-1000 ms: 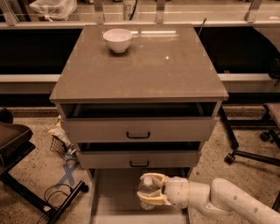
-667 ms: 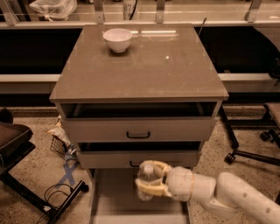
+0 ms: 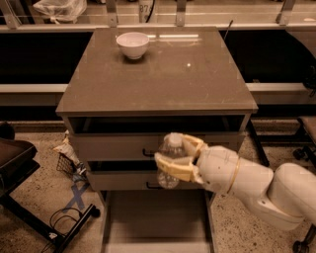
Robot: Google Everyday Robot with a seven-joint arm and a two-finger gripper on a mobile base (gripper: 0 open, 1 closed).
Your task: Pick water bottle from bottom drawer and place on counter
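My gripper (image 3: 174, 157) is shut on the water bottle (image 3: 170, 159), a small clear bottle with a white cap. It holds the bottle upright in front of the two grey drawer fronts, well above the bottom drawer (image 3: 155, 222), which stands pulled out with a bare flat floor. The counter (image 3: 163, 74) is the glossy grey-brown slab above, and the bottle is still below its front edge. My white arm (image 3: 247, 183) reaches in from the lower right.
A white bowl (image 3: 132, 44) stands at the counter's back left. A pale ledge with metal brackets (image 3: 148, 12) runs behind. A black chair base (image 3: 29, 197), cables and a small wire basket (image 3: 66, 163) lie on the floor at left.
My gripper has risen from down inside the bottom drawer to the height of the drawer fronts, lifting the water bottle clear of the drawer floor.
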